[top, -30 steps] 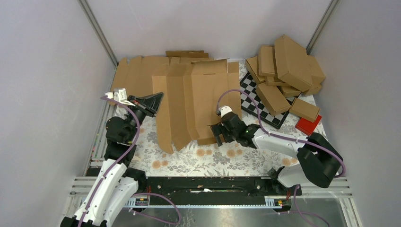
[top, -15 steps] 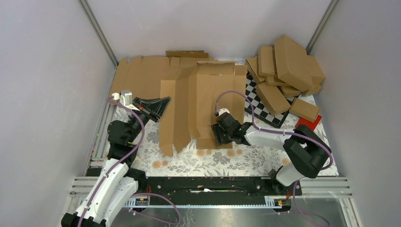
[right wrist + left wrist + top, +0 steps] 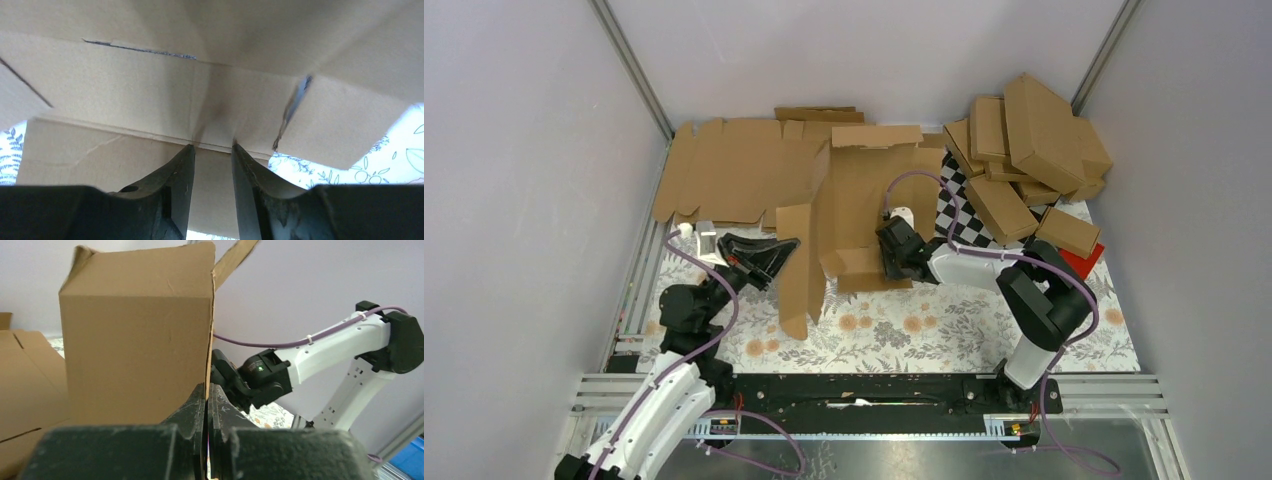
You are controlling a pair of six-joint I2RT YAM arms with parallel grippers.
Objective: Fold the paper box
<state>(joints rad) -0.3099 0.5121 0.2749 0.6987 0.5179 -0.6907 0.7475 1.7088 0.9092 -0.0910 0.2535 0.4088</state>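
Note:
The paper box (image 3: 864, 195) is a brown cardboard die-cut piece, partly raised at mid-table, with one side panel standing up on its left. My left gripper (image 3: 792, 245) is shut on the edge of that upright panel (image 3: 135, 340); in the left wrist view the fingers (image 3: 206, 387) pinch the thin cardboard edge. My right gripper (image 3: 886, 262) is on top of the box's near flap. In the right wrist view it (image 3: 213, 146) is open a little, its tips against a crease of the cardboard (image 3: 150, 100), with nothing gripped between them.
Flat brown cardboard sheets (image 3: 734, 170) lie at the back left. A pile of folded boxes (image 3: 1024, 150) fills the back right corner, over a checkered board (image 3: 969, 225), with a red block (image 3: 1076, 265) beside it. The right arm (image 3: 330, 350) shows behind the panel.
The left gripper has pulled the left panel toward the front and a little rightwards. The right gripper has moved back over the flap and its jaws have narrowed.

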